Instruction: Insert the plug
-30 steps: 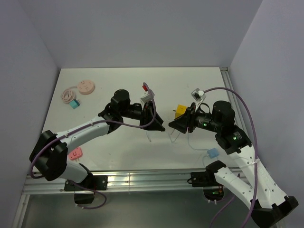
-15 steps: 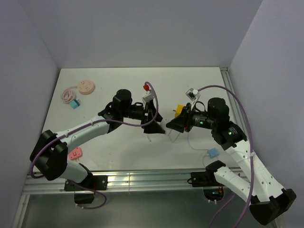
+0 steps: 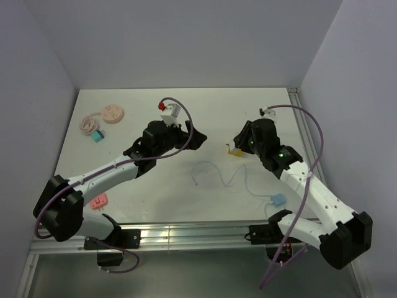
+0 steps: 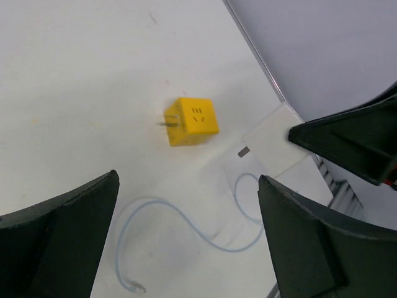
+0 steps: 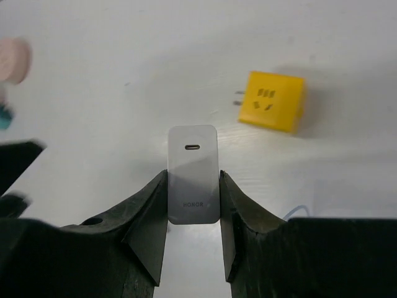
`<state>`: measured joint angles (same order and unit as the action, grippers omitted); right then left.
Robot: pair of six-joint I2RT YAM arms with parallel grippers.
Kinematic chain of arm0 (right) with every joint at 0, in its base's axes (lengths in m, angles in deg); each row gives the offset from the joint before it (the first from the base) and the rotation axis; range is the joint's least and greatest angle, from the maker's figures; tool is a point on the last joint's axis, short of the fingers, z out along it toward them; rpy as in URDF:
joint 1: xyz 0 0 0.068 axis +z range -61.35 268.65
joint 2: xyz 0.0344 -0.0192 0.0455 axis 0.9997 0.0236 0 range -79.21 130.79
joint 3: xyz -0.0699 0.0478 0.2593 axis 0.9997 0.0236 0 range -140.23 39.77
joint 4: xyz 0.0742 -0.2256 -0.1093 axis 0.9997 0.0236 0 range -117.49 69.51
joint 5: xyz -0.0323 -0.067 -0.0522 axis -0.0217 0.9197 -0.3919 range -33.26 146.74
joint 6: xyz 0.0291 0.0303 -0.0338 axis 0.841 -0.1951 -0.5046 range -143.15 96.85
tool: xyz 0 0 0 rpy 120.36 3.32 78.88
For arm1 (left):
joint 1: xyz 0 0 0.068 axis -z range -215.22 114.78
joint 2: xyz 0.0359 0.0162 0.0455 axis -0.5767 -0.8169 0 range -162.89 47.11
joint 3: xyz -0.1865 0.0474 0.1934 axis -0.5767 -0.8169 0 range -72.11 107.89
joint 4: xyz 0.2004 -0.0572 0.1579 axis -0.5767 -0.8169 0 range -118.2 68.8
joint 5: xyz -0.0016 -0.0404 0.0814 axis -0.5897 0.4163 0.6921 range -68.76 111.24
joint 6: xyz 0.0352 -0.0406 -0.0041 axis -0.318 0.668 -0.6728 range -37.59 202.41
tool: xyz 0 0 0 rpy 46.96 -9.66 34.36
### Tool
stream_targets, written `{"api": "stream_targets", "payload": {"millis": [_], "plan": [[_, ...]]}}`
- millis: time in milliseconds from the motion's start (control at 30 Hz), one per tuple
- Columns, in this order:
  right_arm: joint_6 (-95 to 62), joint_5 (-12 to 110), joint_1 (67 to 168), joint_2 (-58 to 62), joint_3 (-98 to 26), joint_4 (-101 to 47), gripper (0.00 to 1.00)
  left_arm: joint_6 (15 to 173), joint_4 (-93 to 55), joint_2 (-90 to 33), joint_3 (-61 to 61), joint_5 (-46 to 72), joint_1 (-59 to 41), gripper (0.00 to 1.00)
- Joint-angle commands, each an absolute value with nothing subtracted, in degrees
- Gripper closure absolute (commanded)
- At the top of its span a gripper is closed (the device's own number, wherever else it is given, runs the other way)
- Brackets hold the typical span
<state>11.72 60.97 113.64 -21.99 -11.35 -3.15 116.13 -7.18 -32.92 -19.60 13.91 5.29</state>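
While right gripper [image 5: 193, 180] clamps one charger [image 5: 193, 152], left gripper [image 4: 188, 183] gapes empty; one yellow cube [image 4: 192, 121]; one cable [image 4: 149, 199].

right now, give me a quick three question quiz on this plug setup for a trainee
1. True or false: the right gripper is shut on the flat grey-white charger block.
2. What lies loose on the white table near the yellow plastic cube adapter? A) a thin pale-blue cable B) a red screwdriver C) a metal spoon
3. Fill in: the left gripper has its jaws ____ and holds nothing.
Key: 1 true; 2 A; 3 open.
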Motion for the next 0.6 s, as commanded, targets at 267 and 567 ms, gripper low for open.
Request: {"api": "stream_targets", "payload": {"millis": [267,567], "plan": [[19.21,96.72,118.88,-2.40,-22.10,-6.92,1.00,122.23,1.30,-27.33,-25.71,27.22,5.21,0.10],[21.15,101.12,119.32,6.04,-26.77,-4.89,1.00,122.67,1.56,-30.24,-25.35,24.32,5.21,0.09]]}}
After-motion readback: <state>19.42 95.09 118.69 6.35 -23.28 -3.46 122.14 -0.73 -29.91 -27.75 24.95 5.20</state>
